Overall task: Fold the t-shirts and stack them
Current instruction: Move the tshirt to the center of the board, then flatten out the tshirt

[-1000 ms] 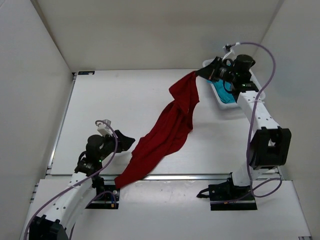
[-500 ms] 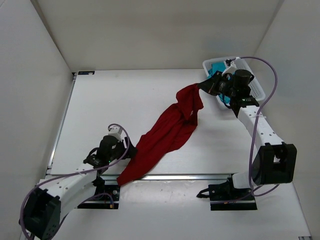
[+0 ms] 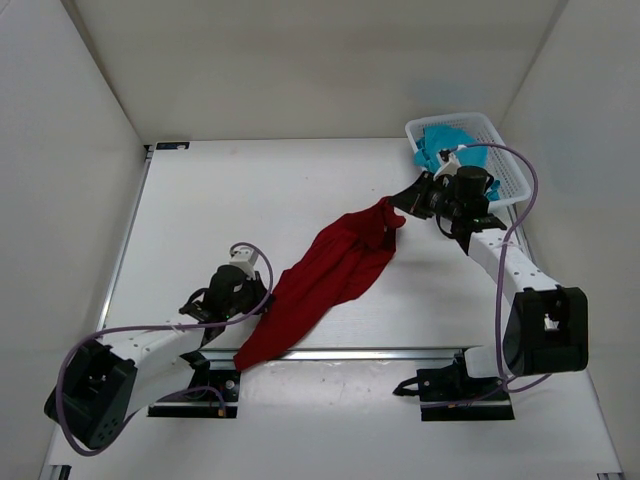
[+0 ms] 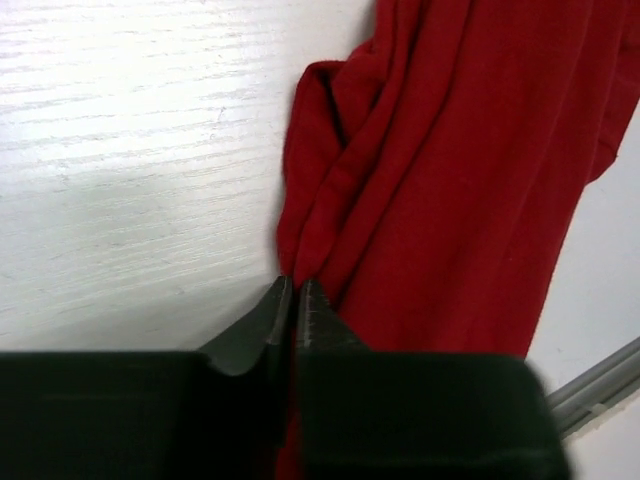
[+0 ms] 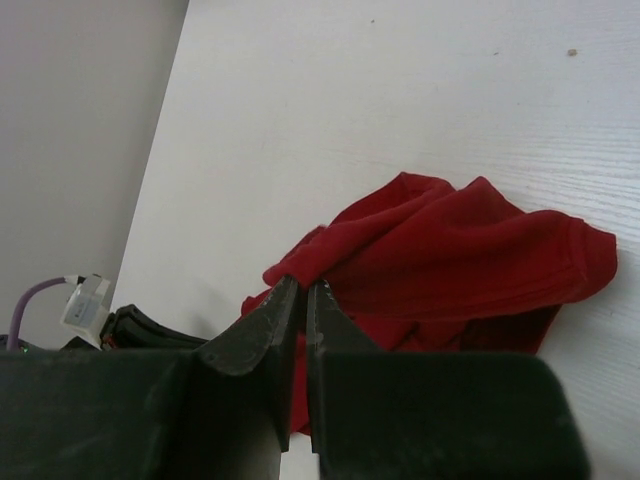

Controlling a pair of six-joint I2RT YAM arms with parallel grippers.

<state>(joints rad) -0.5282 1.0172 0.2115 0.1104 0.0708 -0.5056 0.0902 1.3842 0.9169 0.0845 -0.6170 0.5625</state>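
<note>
A dark red t-shirt lies bunched in a long diagonal strip across the table, from the near middle up toward the right. My left gripper is at the strip's lower left edge, low on the table. In the left wrist view its jaws are shut on a fold of the red t-shirt. My right gripper is shut on the strip's upper end. The right wrist view shows a red fold pinched at the tips of the right gripper. A teal-blue t-shirt lies crumpled in the basket.
A white mesh basket stands at the table's back right corner, just behind the right arm. A metal rail runs along the table's near edge, and the shirt's lowest tip hangs over it. White walls enclose the table on three sides.
The right gripper came forward and down from the basket, lowering the shirt's upper end toward the table. The left gripper moved right to the shirt's lower edge and shut on it.
</note>
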